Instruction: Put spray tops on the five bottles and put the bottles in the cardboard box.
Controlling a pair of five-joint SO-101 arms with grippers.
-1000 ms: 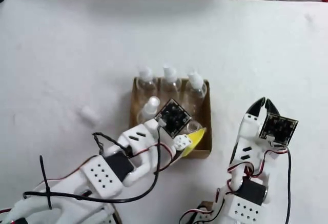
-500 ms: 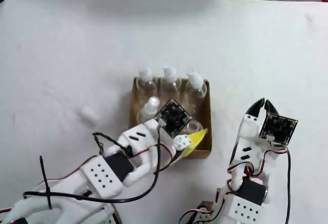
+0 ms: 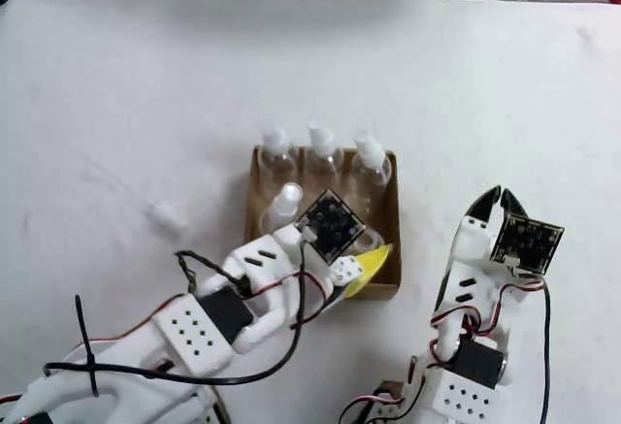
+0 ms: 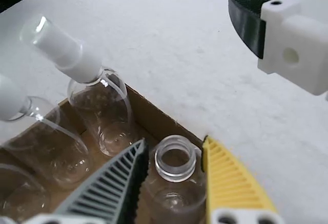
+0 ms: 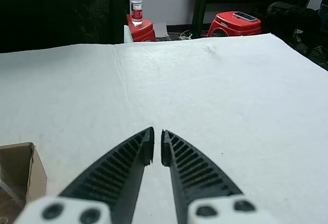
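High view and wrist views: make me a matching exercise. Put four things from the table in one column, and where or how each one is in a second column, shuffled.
Things
1. left hand
2. right hand
3. topless bottle
4. loose top

Places or states
A. lying on the table, apart from the box
B. shut and empty, beside the box
C. standing in a corner of the box
D. over the box, at a bottle's neck

Pairs: 1-D, 2-B, 3-C, 4-A.
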